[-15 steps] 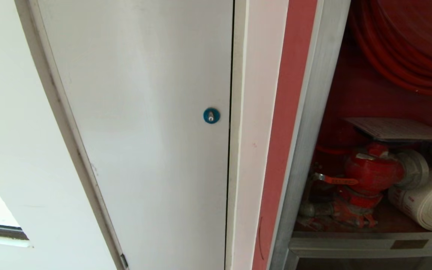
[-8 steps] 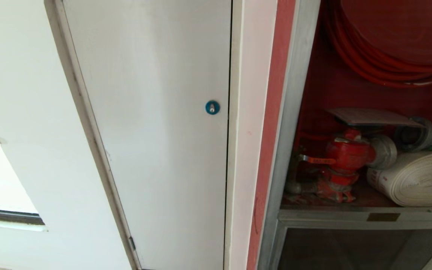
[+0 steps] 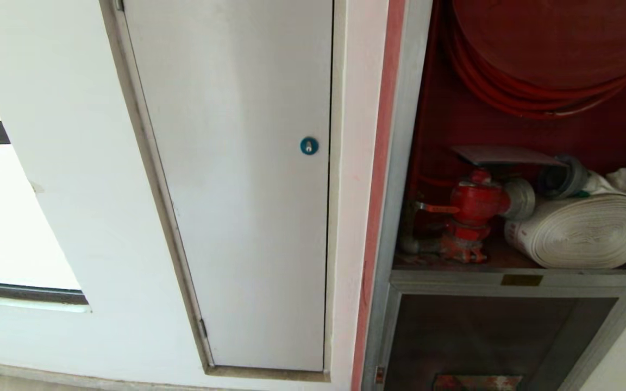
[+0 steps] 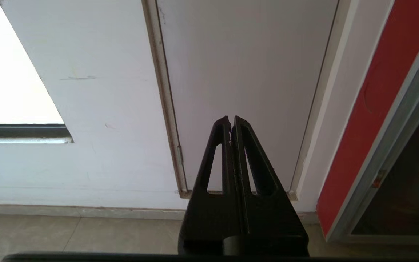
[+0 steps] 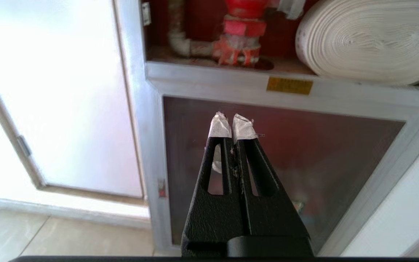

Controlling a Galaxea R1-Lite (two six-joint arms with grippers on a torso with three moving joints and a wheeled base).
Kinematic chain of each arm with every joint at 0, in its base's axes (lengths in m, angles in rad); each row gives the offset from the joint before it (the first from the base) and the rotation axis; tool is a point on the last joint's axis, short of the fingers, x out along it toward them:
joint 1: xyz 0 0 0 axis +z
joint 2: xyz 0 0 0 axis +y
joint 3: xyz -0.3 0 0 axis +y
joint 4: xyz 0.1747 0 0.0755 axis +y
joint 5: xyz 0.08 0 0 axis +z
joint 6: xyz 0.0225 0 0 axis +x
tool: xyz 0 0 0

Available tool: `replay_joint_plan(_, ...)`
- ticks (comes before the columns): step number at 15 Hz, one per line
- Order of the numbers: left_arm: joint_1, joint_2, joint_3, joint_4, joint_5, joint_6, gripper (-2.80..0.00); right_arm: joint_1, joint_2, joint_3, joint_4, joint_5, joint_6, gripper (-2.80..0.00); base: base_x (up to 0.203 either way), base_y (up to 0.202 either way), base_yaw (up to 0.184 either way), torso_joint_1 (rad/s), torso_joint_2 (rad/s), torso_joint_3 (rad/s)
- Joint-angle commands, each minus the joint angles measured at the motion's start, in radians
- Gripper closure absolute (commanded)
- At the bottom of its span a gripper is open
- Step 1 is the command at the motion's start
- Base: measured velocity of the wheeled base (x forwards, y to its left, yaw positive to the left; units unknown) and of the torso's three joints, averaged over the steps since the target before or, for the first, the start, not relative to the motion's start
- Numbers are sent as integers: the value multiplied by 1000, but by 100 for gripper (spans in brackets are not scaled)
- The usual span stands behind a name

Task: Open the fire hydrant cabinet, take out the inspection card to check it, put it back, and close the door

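Both black grippers, left [image 4: 231,120] and right [image 5: 233,122], closed empty; pale flat inspection card [image 3: 500,155] balanced atop red hydrant valve [image 3: 473,203] could slide off if nudged.

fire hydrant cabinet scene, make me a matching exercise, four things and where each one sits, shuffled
Things:
1. inspection card
2. white rolled hose
3. hose reel
4. round blue lock

Places:
A. on the plain white door, near its right edge
B. lying flat above the red hydrant valve
C. top of the cabinet
D. on the shelf, right of the valve

Pairs: 1-B, 2-D, 3-C, 4-A
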Motion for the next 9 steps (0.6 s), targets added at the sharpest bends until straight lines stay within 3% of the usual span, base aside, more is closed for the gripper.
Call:
replay_joint_plan(1,0,0,0,0,-1,0,0,-1,0,0,0,0,-1,0,-193,0,1,2,3,-2)
replay_joint_plan(9,0,0,0,0,-1,0,0,0,0,0,0,0,-1,0,-195,0,2,2,2,3)
